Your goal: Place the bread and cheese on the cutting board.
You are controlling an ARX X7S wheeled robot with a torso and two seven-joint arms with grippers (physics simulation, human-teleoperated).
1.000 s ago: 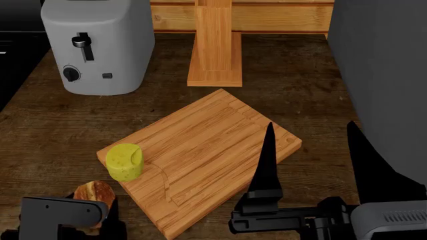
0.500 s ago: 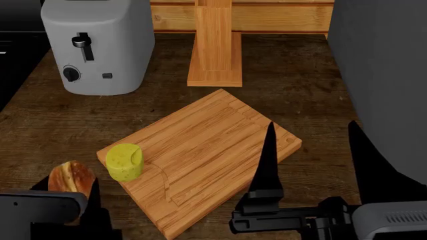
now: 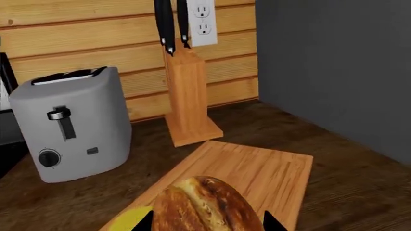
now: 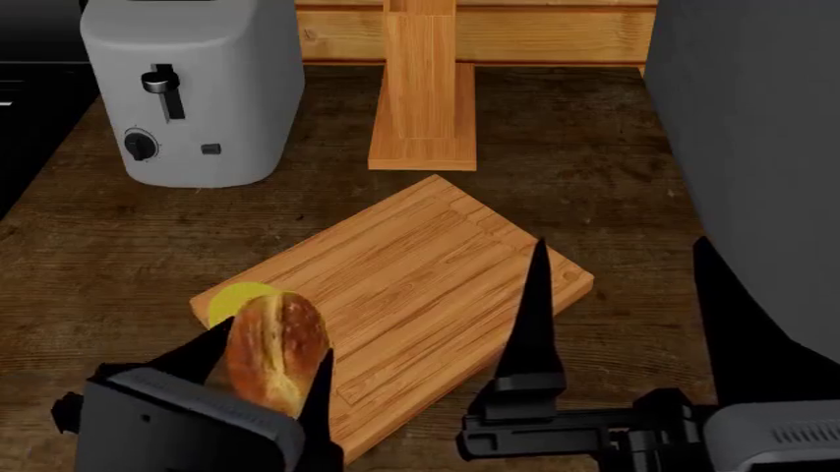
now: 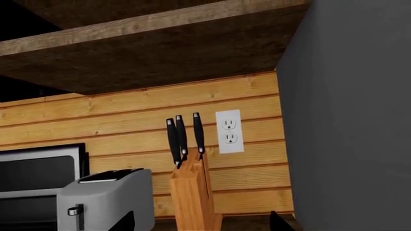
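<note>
Golden-brown bread [image 4: 275,349]: an oval crusty roll held up off the counter between the two dark fingers of the left gripper [image 4: 263,366], over the near left corner of the cutting board. In the left wrist view the roll [image 3: 204,206] fills the low centre, a black fingertip [image 3: 274,224] pressed at each side.
Left gripper: clamped on the bread, one finger on either flank.
Cheese [image 4: 238,299]: a pale-yellow stub sitting at the left corner of the board, mostly hidden behind the roll; only a yellow sliver [image 3: 130,221] shows in the left wrist view.
Cutting board [image 4: 420,285]: light-orange planks, lying flat and turned diagonally on the dark wooden counter [image 4: 105,246], with a groove near its edge; the far part is bare [image 3: 257,166].
Right gripper [image 4: 617,305]: two long black fingers spread wide apart with nothing between them, hovering near the board's right corner. Its wrist camera faces the back wall.
Toaster [image 4: 195,84]: grey, with a lever and a dial, at the far left of the counter.
Knife block [image 4: 423,93]: upright narrow wooden block behind the board, three black handles [image 5: 183,134] sticking out.
Wall outlet [image 5: 228,131]: white, on the plank wall just beside the knives.
</note>
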